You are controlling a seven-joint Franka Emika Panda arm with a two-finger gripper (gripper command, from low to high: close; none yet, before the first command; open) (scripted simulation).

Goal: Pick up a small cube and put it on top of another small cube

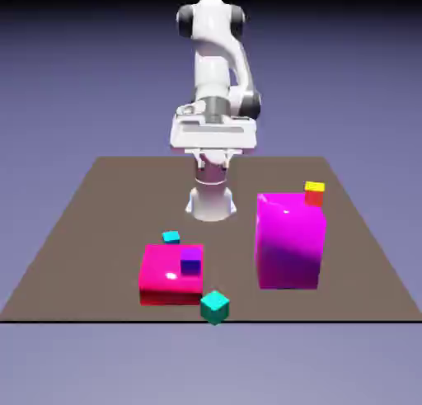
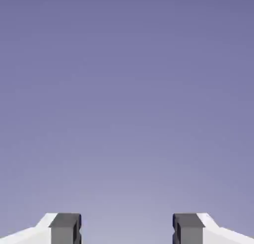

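Fingers [image 2: 127,228] well parted, nothing between them; the hand view gives only plain backdrop past the tips, so the hand seems aimed outward, not down at the work. Small cube, cyan-topped [image 1: 171,237], lies below the gripper, out toward the camera and off to the exterior view's left. One arm [image 1: 212,69] only, so no choice of reach. The cube shows little but its top, set slightly askew; no long axis to speak of, though the jaws may want a small turn to meet its faces. Its near side is hidden by the crimson block [image 1: 157,289]; whether the two touch, cannot tell. Purple cube [image 1: 190,261] shows against that block's right part in the exterior view, close to the target. Bare table [image 1: 115,201] runs behind and to the exterior view's left of the target; best approach looks to be from above, keeping the fingers off the block's edge. Yellow-topped red cube [image 1: 314,195], the place to stack, shows at the tall magenta block's [image 1: 288,242] upper right corner; on it or behind, cannot tell. Teal cube [image 1: 215,307] sits near the table's front edge, apart from the target.
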